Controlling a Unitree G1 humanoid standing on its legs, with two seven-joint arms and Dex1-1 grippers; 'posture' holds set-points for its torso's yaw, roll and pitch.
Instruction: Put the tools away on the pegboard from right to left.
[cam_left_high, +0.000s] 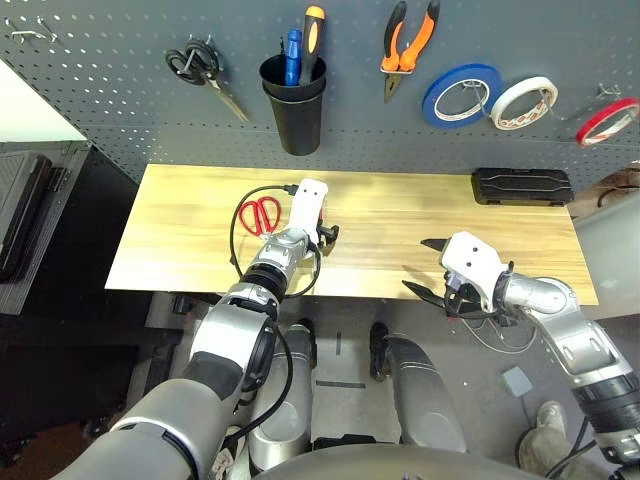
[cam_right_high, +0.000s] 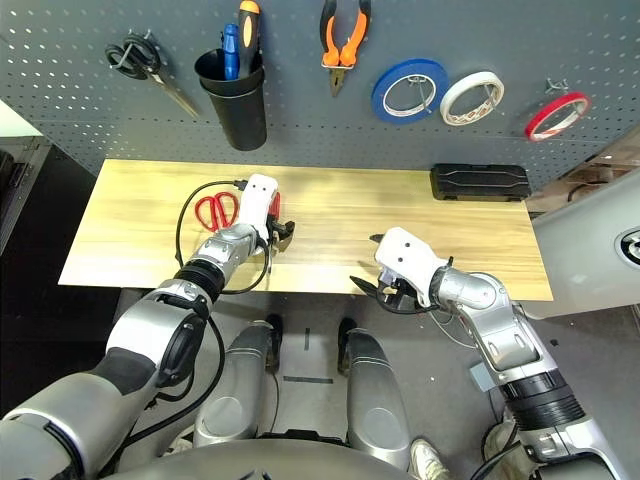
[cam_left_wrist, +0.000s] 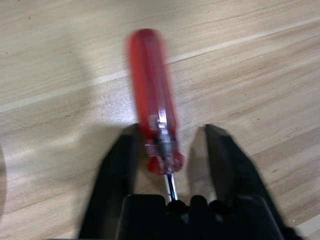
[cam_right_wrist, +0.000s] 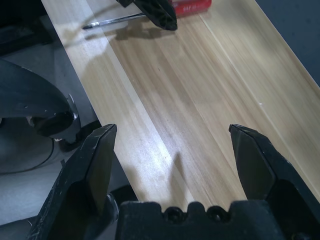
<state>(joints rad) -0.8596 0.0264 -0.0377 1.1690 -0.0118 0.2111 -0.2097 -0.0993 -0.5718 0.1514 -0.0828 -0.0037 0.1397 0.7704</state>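
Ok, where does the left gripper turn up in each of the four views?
Left eye view: left gripper at centre, just right of the red-handled scissors.
Right eye view: left of centre, again beside the scissors.
Left wrist view: its fingers flank the red-handled screwdriver.
Right wrist view: far across the table, at the screwdriver.
Shared landmark: the wooden table.

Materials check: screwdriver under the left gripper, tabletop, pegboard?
Screwdriver: handle looks like translucent red plastic, glossy, with highlights along it; the shaft is bright bare metal.
Tabletop: light wood or wood-look laminate, with straight grain and plank seams, satin sheen.
Pegboard: dark grey perforated panel, matte; painted metal or plastic, can't tell.
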